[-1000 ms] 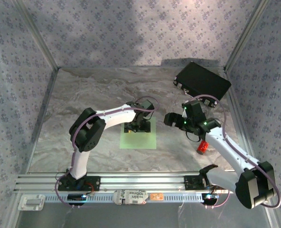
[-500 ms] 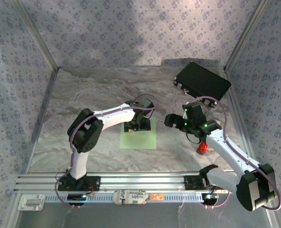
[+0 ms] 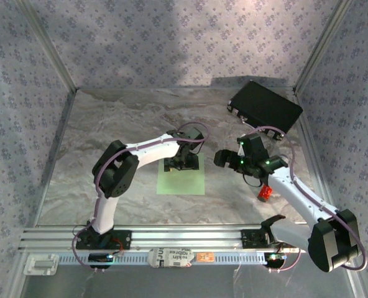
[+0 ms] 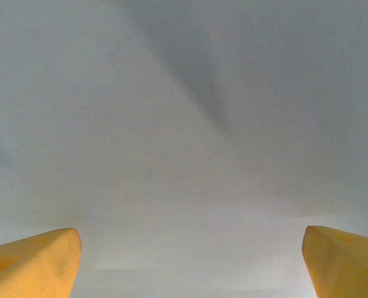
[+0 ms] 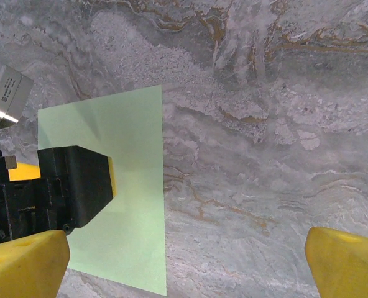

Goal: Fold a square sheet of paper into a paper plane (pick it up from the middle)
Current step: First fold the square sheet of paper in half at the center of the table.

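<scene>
From above, the paper (image 3: 181,181) lies flat as a pale green square near the middle of the marble table (image 3: 109,136). The left gripper (image 3: 183,164) points down over the far half of the sheet, but this view does not show how its jaws stand. The right gripper (image 3: 225,156) hangs over bare table just right of the paper and clear of it. A black case (image 3: 265,105) sits in the far right corner, and a small red cylinder (image 3: 265,193) lies beside the right arm. In the left wrist view the left gripper (image 4: 190,264) is spread wide, with a yellow fingertip (image 4: 32,264) in each lower corner. Between them is a plain pale surface, very close and blurred, with a soft shadow across it. Whether the tips touch it cannot be told. In the right wrist view the right gripper (image 5: 187,267) is also spread wide, with nothing between its yellow tips, which frame marble and the paper's near edge. Here the paper (image 5: 128,143) lies flat on the stone, uncreased, its right edge straight and sharp. The left gripper (image 5: 66,186) stands on or just above the sheet's left part as a black block with a yellow pad facing right, and its shadow falls on the green.
</scene>
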Tool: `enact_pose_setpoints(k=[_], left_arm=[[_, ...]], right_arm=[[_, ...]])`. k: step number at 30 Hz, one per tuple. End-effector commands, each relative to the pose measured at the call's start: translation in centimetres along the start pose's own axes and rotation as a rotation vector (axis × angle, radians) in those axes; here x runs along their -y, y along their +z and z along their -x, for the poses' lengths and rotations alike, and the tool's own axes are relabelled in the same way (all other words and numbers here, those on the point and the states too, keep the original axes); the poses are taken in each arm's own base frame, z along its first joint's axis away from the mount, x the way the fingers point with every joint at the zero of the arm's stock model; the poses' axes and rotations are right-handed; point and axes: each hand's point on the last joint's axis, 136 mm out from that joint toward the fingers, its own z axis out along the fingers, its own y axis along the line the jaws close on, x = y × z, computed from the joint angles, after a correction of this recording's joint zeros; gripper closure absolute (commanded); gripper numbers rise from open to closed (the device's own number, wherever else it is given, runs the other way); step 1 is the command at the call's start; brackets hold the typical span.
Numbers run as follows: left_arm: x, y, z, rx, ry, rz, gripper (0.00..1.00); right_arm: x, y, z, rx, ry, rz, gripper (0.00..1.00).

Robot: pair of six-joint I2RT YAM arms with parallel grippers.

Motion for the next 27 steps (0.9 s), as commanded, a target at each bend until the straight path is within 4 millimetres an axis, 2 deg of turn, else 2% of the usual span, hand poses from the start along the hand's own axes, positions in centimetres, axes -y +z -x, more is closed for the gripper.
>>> enact_pose_setpoints(k=[1, 13, 27], left_arm=[[-0.3, 0.4, -0.4, -0.018, 0.016, 0.040, 0.08], [-0.9, 1.7, -1.3, -0.047, 0.008, 0.058, 0.08], [-2.0, 4.4, -3.1, -0.106, 0.012, 0.091, 0.09]], right_arm=[[-0.1, 0.2, -0.4, -0.023, -0.008, 0.014, 0.01], [-0.2, 0.4, -0.5, -0.032, -0.011, 0.020, 0.01], [-0.1, 0.4, -0.4, -0.029, -0.015, 0.015, 0.01]])
